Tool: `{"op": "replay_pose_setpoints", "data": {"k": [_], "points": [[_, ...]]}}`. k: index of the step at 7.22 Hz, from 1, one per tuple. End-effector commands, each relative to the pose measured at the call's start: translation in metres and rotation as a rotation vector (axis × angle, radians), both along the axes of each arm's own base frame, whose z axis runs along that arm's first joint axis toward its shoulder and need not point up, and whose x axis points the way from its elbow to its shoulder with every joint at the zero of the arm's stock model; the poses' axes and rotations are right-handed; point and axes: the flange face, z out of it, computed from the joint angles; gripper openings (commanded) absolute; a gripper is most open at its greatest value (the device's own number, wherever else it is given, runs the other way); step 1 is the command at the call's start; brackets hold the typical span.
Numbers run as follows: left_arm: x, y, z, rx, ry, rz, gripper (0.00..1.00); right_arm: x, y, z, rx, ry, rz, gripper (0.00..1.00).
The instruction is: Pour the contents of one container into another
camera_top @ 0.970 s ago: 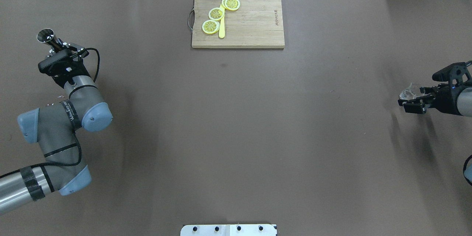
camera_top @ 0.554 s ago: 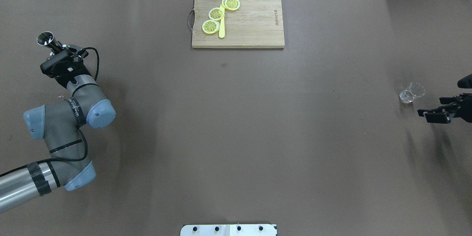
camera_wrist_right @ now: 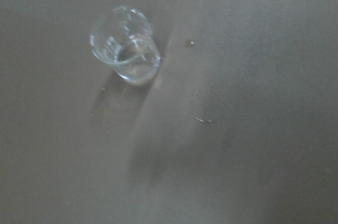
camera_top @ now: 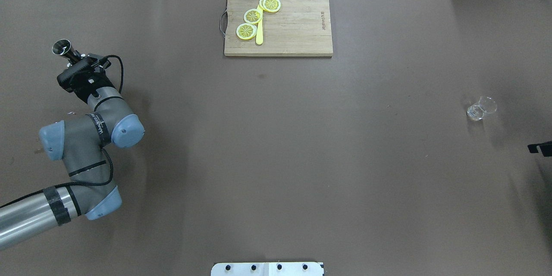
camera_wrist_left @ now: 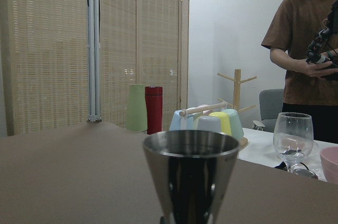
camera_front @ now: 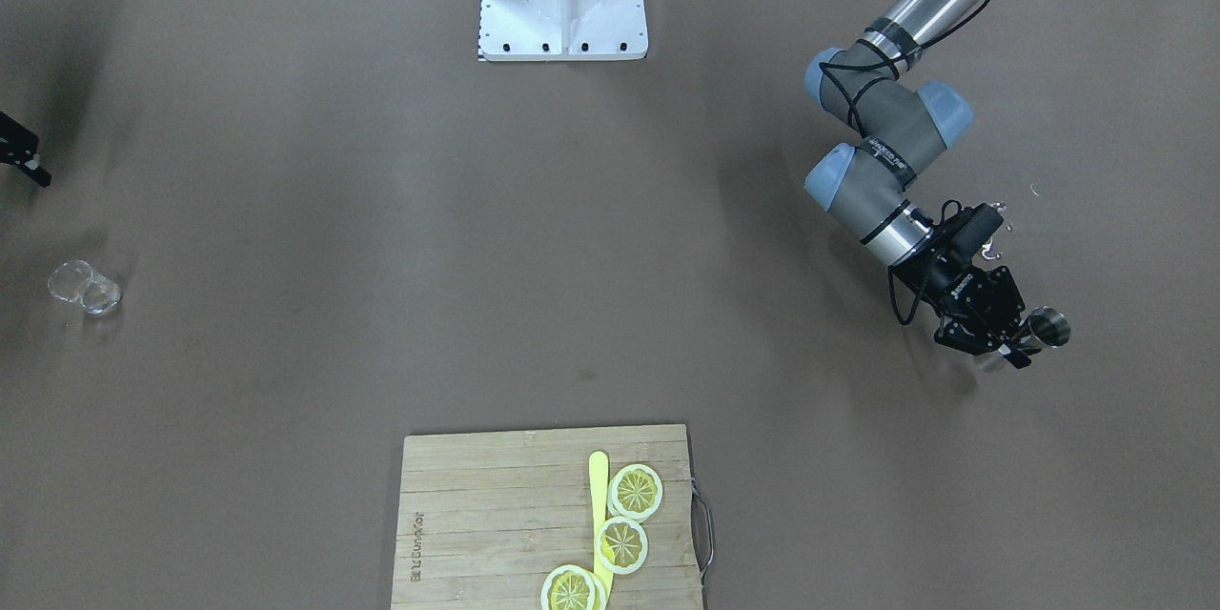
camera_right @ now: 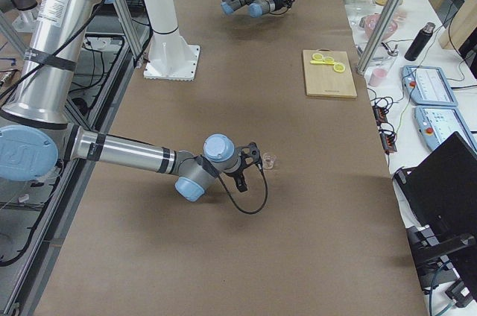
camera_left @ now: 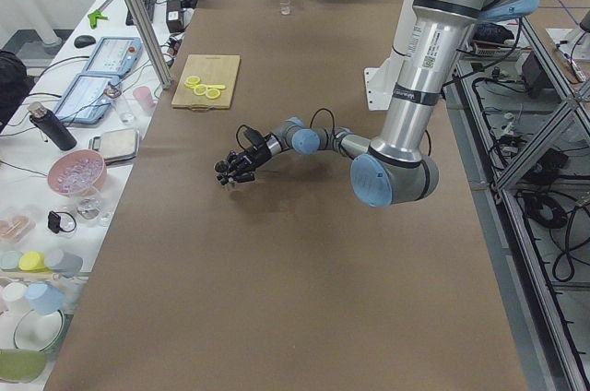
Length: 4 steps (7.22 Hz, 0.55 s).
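The left gripper [camera_top: 72, 57] is clamped on the steel cup [camera_top: 61, 47], upright, well to the cutting board [camera_top: 278, 23]'s left. The glass [camera_top: 481, 109] stands alone far to the board's right, with the right gripper [camera_top: 540, 148] beyond it, its jaws open. I'd carry the cup level and tip slowly: nothing steadies the glass.

I see a wide brown tabletop [camera_top: 276, 159] under even light. Beyond it stands a woven folding screen [camera_wrist_left: 47, 49] on the left and a white wall [camera_wrist_left: 227, 34] on the right, with a wooden mug stand [camera_wrist_left: 237, 89] and a grey chair [camera_wrist_left: 269, 105] before it.
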Motion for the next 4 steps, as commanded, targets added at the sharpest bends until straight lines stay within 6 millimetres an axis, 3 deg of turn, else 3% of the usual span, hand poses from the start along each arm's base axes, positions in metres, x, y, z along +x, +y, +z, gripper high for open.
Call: {"op": "replay_pose_setpoints", "data": {"k": [1,2,4], "points": [[0.009,-0.001,-0.011,0.000,0.015,0.002,0.00,0.065,0.002,0.033,-0.113,0.036,-0.021,1.00],[0.010,-0.001,-0.012,0.000,0.011,0.003,0.00,0.084,-0.013,0.036,-0.206,0.038,-0.008,1.00],[0.012,0.001,-0.010,-0.004,0.006,0.006,0.06,0.149,0.001,0.077,-0.326,0.142,-0.019,1.00]]}}
